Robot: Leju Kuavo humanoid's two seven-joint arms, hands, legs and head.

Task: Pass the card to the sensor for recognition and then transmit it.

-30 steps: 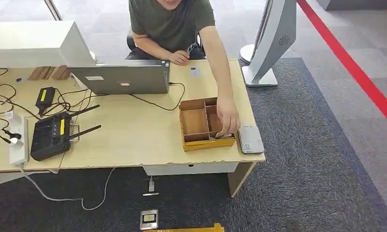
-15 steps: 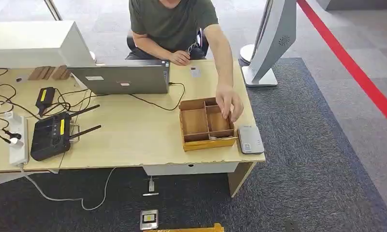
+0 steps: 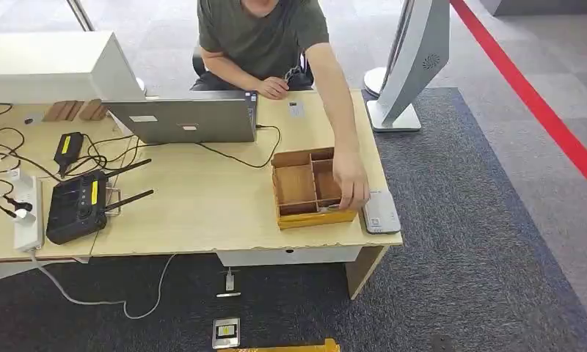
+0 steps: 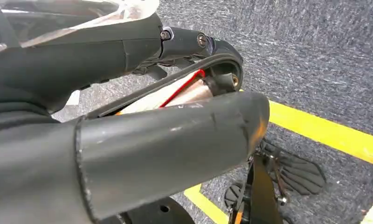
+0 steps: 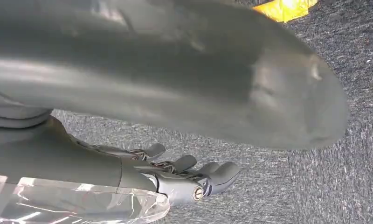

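Below table level, both arms hang over dark grey carpet. Left hand: thick grey thumb across the wrist view, darker fingers lying apart from it, nothing held. Right hand: thumb and darker fingers likewise spread, nothing gripped or touched. Yellow floor tape crosses the carpet beneath the left hand.

Surface: a light wooden desk carrying a laptop, a black router, a white power strip and loose cables. A wooden compartment tray sits near the desk's right end, with a grey card sensor just beside it. A person's hand reaches into the tray's right compartments. A red floor line runs past a white stand.

Card: cannot be made out; the person's hand covers that part of the tray. Tray and sensor lie well apart from both robot hands.
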